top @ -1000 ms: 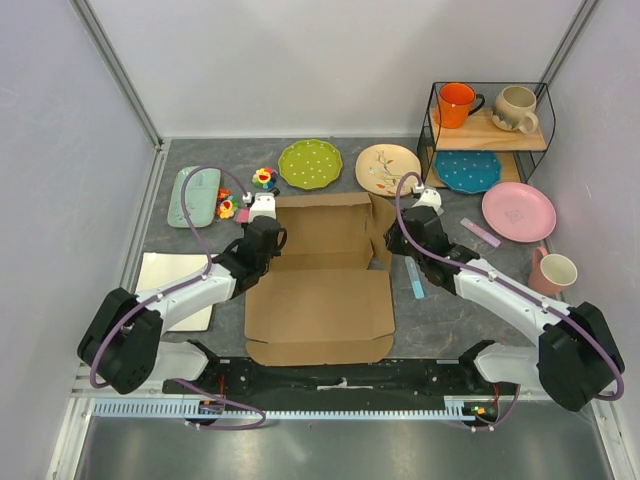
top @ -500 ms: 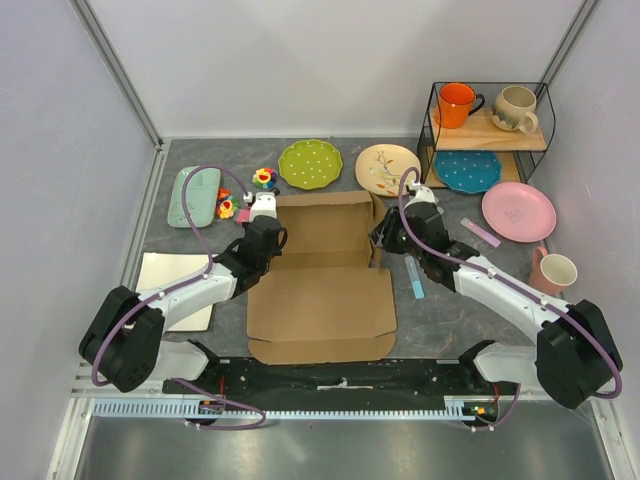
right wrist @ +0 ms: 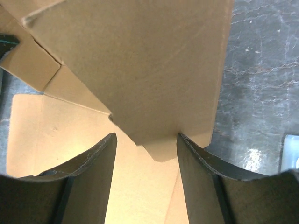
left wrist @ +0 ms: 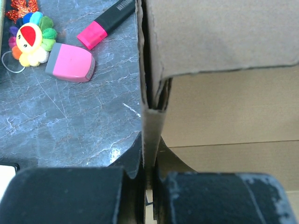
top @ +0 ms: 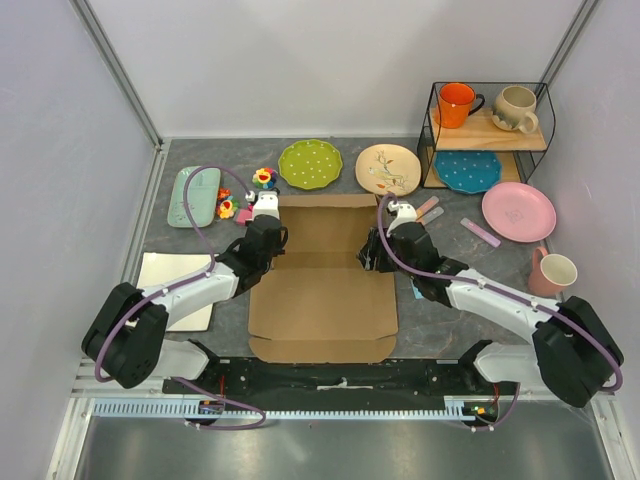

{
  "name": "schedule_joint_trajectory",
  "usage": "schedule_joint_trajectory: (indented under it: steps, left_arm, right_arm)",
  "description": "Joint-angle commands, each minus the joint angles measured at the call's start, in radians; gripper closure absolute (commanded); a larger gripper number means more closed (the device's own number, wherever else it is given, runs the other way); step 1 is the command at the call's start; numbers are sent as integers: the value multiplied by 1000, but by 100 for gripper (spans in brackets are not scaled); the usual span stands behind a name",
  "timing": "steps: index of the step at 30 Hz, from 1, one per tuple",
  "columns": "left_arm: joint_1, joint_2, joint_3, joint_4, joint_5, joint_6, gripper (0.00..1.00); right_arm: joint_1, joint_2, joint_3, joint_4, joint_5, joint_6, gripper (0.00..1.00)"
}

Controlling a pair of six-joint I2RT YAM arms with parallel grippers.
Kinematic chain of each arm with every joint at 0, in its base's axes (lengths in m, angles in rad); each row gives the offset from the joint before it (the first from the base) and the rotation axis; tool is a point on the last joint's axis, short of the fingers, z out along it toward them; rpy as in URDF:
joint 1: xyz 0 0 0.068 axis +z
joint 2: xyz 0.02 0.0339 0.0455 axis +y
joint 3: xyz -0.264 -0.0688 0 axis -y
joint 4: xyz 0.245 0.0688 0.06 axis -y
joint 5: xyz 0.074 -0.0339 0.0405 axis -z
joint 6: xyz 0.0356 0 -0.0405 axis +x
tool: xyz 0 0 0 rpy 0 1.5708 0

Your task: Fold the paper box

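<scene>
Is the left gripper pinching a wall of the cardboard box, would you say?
Yes, the left gripper is closed on an upright wall of the paper box.

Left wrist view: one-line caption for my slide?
Left hand pinching an upright side flap of the plain brown corrugated cardboard box, pink highlighter on the grey marbled table.

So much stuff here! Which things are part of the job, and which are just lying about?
In use: paper box, left gripper clamped on its wall, right gripper open around a flap.
Lying about: green plate, orange mug, white tray, flower toy, pink highlighter.
</scene>
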State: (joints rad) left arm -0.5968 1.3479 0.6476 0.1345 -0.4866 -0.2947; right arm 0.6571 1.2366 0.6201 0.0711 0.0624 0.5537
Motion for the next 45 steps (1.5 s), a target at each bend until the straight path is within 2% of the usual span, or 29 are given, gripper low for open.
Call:
schedule_joint_trajectory:
  steps: [1,10,16,23,27,34,38,45]
  left_arm:
    - [-3,0,-17,65,17,-15,98]
    - [-5,5,-20,66,48,-31,98]
    - [-5,-7,-20,66,33,0,98]
    - [-3,2,-14,76,26,23,98]
    - [-3,11,-14,76,25,22,98]
    - [-3,33,7,39,11,9,98]
    - [-3,25,11,39,8,15,98]
    - [-3,30,7,37,6,14,98]
  right_arm:
    - [1,43,36,85,62,-116,37]
    - [4,188,142,133,68,-144,31]
    - [9,227,198,58,191,-155,29]
    - [9,150,165,59,289,-201,23]
    - [10,110,139,98,234,-210,22]
    - [26,38,121,70,136,-213,18]
    - [42,-79,95,19,109,-212,15]
    - [42,-307,38,-60,158,-199,14]
